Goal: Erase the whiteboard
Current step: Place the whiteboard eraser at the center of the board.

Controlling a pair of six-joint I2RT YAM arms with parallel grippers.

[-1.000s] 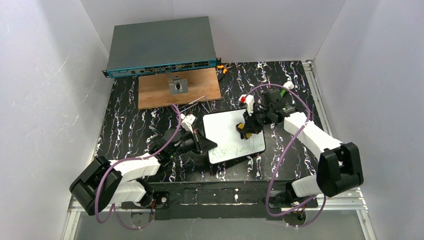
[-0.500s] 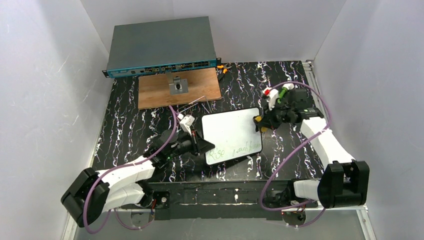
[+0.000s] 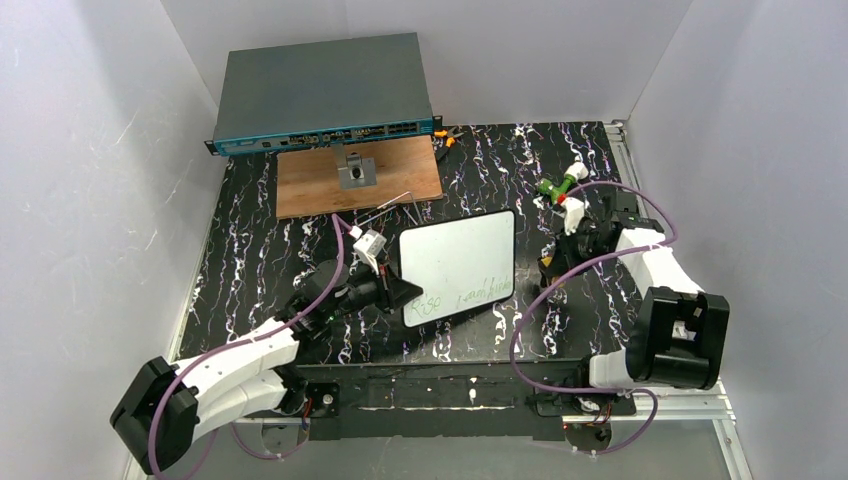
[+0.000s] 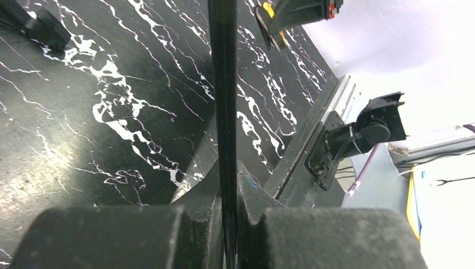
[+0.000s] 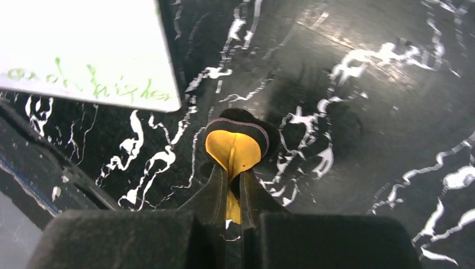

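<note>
**Top external.** The whiteboard [image 3: 458, 255] sits mid-table on the black marbled table [image 3: 260, 230], between the two arms. Its long axis runs left to right, skewed slightly. The green writing [image 3: 470, 293] keeps to the strip along the near long edge, and the rest of the face looks blank. The left gripper [image 3: 398, 292] is at the board's left edge. The right gripper [image 3: 553, 262] stands just off the right edge, clear of the face.

**Left wrist.** The board's black rim [image 4: 224, 101] shows edge-on, running straight out between the fingers. The left gripper [image 4: 228, 224] is clenched on it, so it is grasping the board. The board is tipped up.

**Right wrist.** The right gripper [image 5: 234, 190] is closed on a yellow eraser [image 5: 235, 147] with a dark pad. The eraser sits over bare table. The board's near right corner [image 5: 168, 103] lies up and left of it, near but not touching.

**Judgement.** The writing lies to the left of the eraser. The left arm is the nearer one, but the right carries the tool. The coming move is leftward onto the near strip, then along the long axis while the left arm steadies the board.
</note>
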